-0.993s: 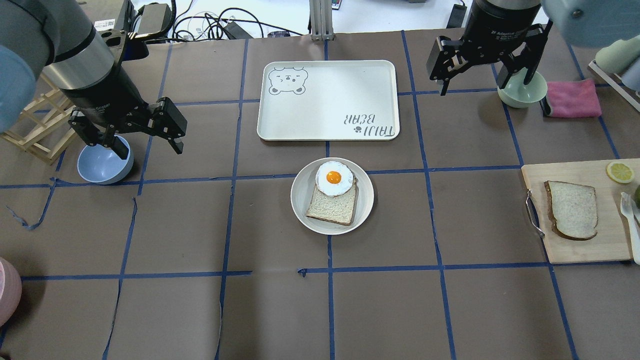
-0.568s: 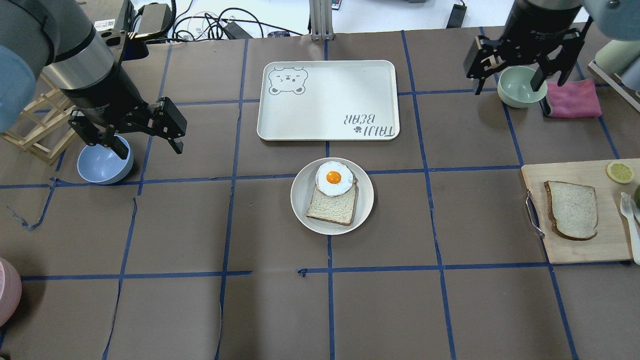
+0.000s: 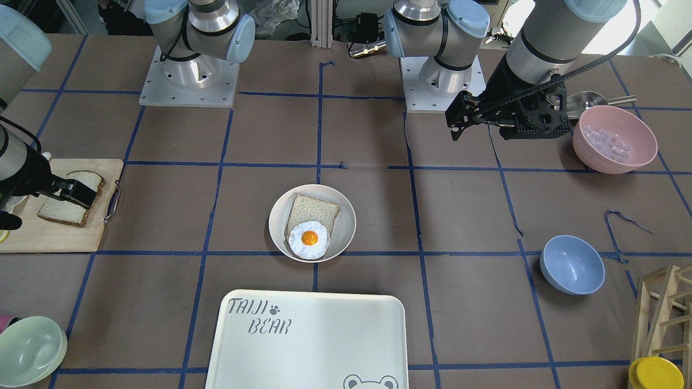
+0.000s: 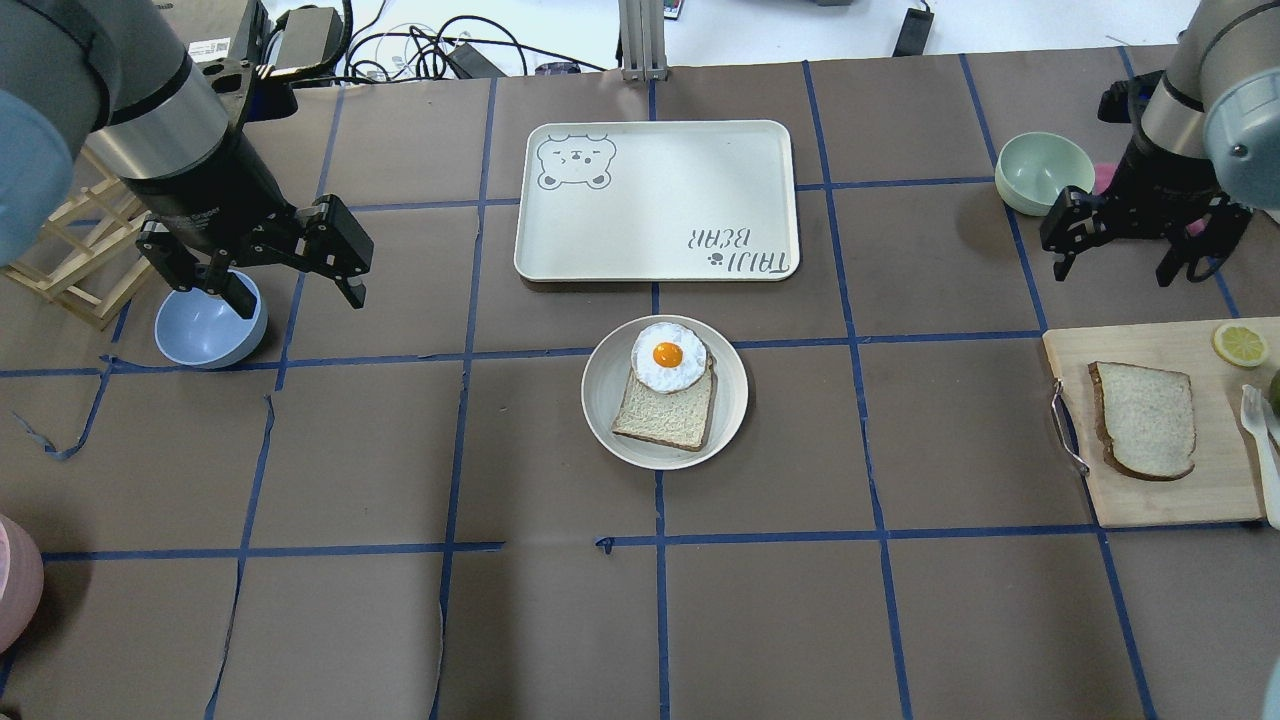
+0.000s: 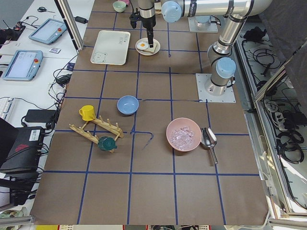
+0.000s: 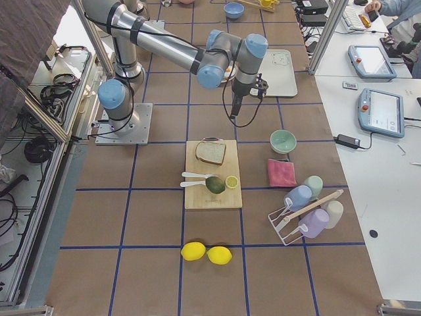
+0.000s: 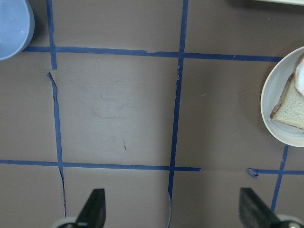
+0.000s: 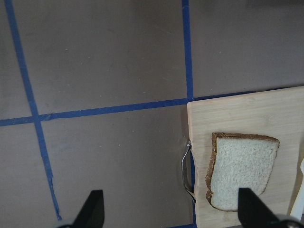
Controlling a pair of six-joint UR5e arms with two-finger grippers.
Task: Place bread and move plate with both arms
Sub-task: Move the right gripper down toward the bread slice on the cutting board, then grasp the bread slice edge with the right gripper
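The bread (image 4: pixel 1145 420), a dark-crusted slice, lies on a wooden cutting board (image 4: pixel 1150 500) at the right; it also shows in the right wrist view (image 8: pixel 242 171). The cream plate (image 4: pixel 600 400) sits mid-table and holds a tan-edged slice topped with a fried egg (image 4: pixel 668 357); its rim shows in the left wrist view (image 7: pixel 273 104). My right gripper (image 4: pixel 1115 265) is open and empty, hovering just beyond the board's far edge. My left gripper (image 4: pixel 297 290) is open and empty, above the table by a blue bowl (image 4: pixel 200 335), well left of the plate.
The white "TAIJI BEAR" tray (image 4: pixel 655 200) lies behind the plate. A pale green bowl (image 4: pixel 1040 170) stands by the right arm. A wooden rack (image 4: pixel 70 270) is at the far left. A lemon slice (image 4: pixel 1240 345) and a white utensil lie on the board. A pink bowl (image 3: pixel 616 138) stands near the left arm.
My right gripper has moved from over the green bowl to the right and nearer, towards the cutting board. It stays open. The left arm has not moved.
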